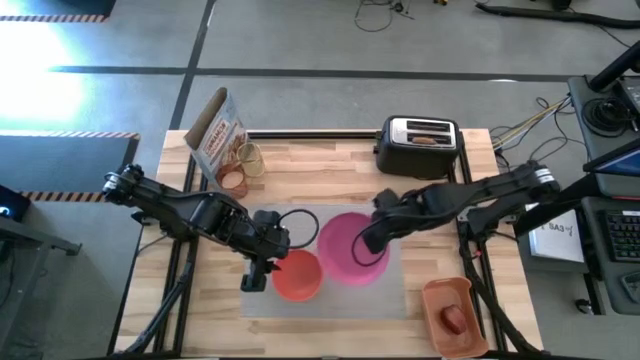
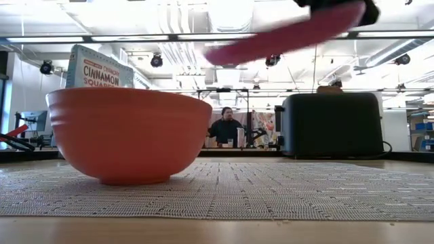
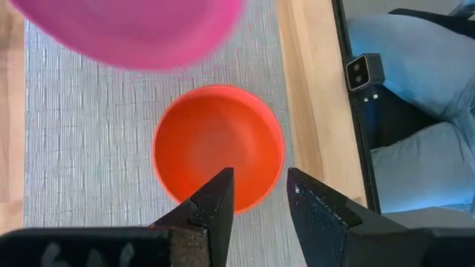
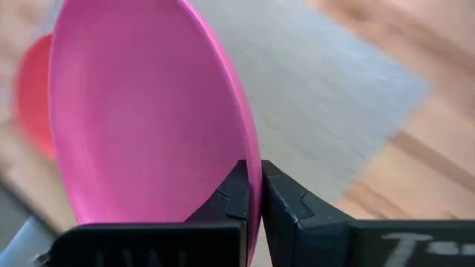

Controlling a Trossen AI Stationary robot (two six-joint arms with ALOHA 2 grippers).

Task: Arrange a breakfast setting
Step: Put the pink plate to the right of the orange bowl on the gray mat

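Pink round plastic plate hangs pinched by its rim in the right fingers, tilted above the grey woven mat; left fingers gape, probably empty, over the red-orange bowl.

Tabletop: pale wood planks, matt. Mat: grey woven cloth, coarse ribbed weave. Plate: smooth pink plastic, soft sheen. Bowl: smooth orange-red, satin finish. Toaster: black body, shiny chrome top. Cereal box: printed cardboard.
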